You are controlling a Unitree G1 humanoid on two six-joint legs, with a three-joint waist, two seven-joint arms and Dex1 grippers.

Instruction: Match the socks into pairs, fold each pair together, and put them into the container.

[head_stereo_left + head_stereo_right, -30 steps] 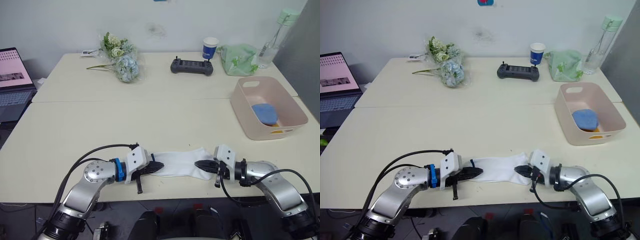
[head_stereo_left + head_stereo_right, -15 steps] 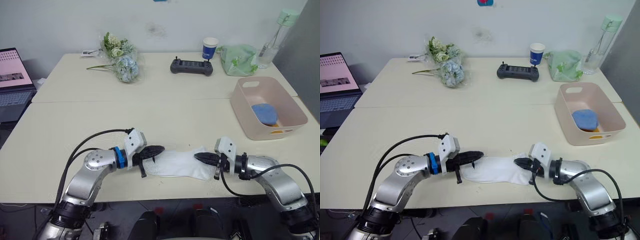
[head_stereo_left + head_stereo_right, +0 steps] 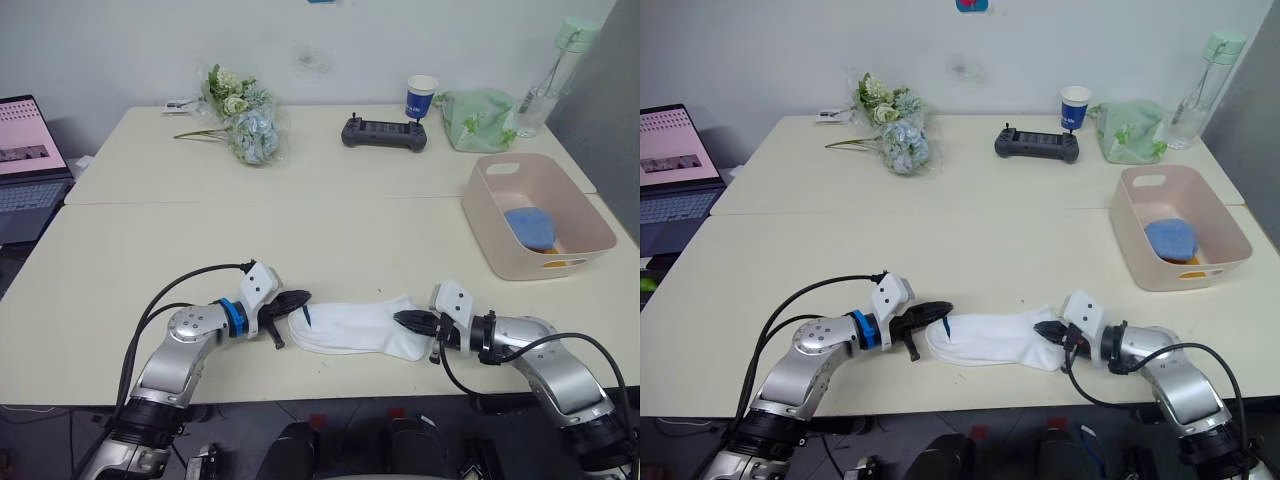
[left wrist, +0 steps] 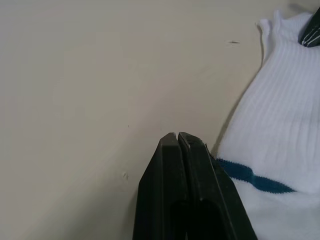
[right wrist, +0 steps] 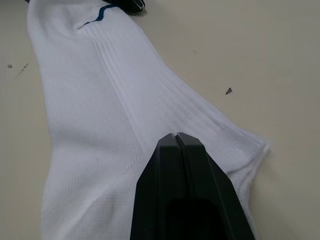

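**White socks laid out between both arms, fold pending**

From my seat the table (image 3: 150, 250) carries everything. At its far right sits the container (image 3: 590, 248), with a folded light blue pair (image 3: 528, 226) and a bit of yellow under it already inside.

Near the front edge lie the white socks (image 3: 352, 328), stretched with their long axis running left to right between my two arms. The left gripper (image 3: 292, 302) sits at the toe end beside the dark toe mark (image 4: 250, 176), jaws pressed together on nothing, just off the fabric. The right gripper (image 3: 408, 322) rests over the cuff end with its jaws pressed together; I cannot tell whether any fabric is caught between them.

I judge the fold runs along that axis, one end brought over the other. The container is well off to the right, so the right arm is nearer for the drop.
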